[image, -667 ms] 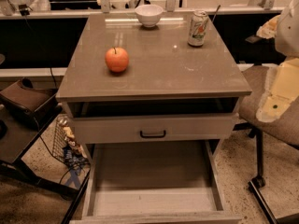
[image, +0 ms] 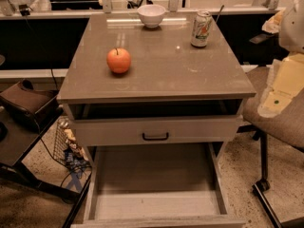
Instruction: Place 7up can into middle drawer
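The 7up can (image: pixel 201 28) stands upright at the back right of the cabinet top (image: pixel 190 75); it is silver-white with green and orange marks. The middle drawer (image: pixel 154 205) is pulled out wide below, near the bottom of the view, and its flat floor is bare. My gripper (image: pixel 278 91) is the pale cream part at the right edge. It hangs beside the cabinet's right front corner, below and to the right of the can, and holds nothing that I can see.
A red-orange apple (image: pixel 118 61) sits left of centre on the top. A white bowl (image: pixel 151 14) is at the back edge. The drawer front with a black handle (image: pixel 156 137) sits above the open drawer. A chair (image: pixel 280 122) stands at the right, and a dark stand (image: pixel 23 108) and a wire basket (image: pixel 64 141) at the left.
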Action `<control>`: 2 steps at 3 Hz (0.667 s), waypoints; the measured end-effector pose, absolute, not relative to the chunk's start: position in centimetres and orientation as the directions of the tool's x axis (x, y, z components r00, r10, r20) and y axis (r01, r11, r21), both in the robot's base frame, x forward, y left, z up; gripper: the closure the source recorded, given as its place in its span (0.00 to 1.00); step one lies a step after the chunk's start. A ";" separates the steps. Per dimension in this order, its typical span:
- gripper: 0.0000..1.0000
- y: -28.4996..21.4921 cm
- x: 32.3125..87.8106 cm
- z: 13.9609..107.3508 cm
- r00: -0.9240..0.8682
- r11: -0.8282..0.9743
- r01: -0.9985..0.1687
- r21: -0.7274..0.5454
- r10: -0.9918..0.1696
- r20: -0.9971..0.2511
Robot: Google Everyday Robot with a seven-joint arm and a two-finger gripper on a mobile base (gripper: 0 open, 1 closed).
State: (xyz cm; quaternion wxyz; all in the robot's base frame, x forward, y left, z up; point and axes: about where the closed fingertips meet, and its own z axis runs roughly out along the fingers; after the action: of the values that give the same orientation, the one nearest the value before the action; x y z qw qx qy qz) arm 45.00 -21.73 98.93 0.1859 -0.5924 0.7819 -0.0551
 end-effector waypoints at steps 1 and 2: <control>0.00 -23.3 47.8 100.0 -0.282 0.383 -0.849 -0.364 -0.911 -0.300; 0.00 -25.4 50.3 100.4 -0.308 0.472 -0.774 -0.422 -0.863 -0.401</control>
State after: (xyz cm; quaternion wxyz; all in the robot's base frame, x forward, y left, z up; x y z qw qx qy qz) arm 50.33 -25.37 100.39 0.2963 -0.5082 0.8051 -0.0752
